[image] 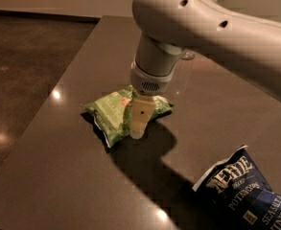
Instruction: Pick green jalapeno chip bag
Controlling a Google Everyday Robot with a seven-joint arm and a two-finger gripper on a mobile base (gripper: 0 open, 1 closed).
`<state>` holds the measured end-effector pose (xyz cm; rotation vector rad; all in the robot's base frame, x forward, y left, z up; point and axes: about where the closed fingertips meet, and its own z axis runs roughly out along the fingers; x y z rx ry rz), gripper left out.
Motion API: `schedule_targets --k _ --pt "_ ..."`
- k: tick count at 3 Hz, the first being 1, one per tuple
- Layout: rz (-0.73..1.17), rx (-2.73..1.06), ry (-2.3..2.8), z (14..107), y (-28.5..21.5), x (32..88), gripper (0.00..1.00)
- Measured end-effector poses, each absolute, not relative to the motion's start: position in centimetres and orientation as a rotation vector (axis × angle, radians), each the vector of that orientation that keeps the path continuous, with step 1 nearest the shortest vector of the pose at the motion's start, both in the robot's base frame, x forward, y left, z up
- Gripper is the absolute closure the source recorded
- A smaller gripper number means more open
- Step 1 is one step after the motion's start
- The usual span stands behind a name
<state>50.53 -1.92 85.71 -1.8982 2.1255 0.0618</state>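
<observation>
The green jalapeno chip bag (110, 111) lies flat on the dark table (68, 186), left of the middle, its white crimped ends pointing left and right. My gripper (138, 128) hangs straight down from the big white arm and stands right over the bag's right half, its cream tip down at the bag's near edge. The gripper covers the middle of the bag. I cannot make out whether it touches the bag.
A dark navy chip bag (248, 190) with white lettering lies at the front right corner. A clear object (188, 56) shows at the back, mostly hidden behind the arm. The table's left edge runs along a shiny brown floor (25, 75).
</observation>
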Motion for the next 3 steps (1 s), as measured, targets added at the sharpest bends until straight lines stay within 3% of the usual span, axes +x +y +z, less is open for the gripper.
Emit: schedule_targets --k 1,3 --pt "0.028 -1.922 2.15 85.0 -1.5 51.5 0.18" --pt "0.081 -1.926 2.167 86.6 -1.4 52.6 0.65"
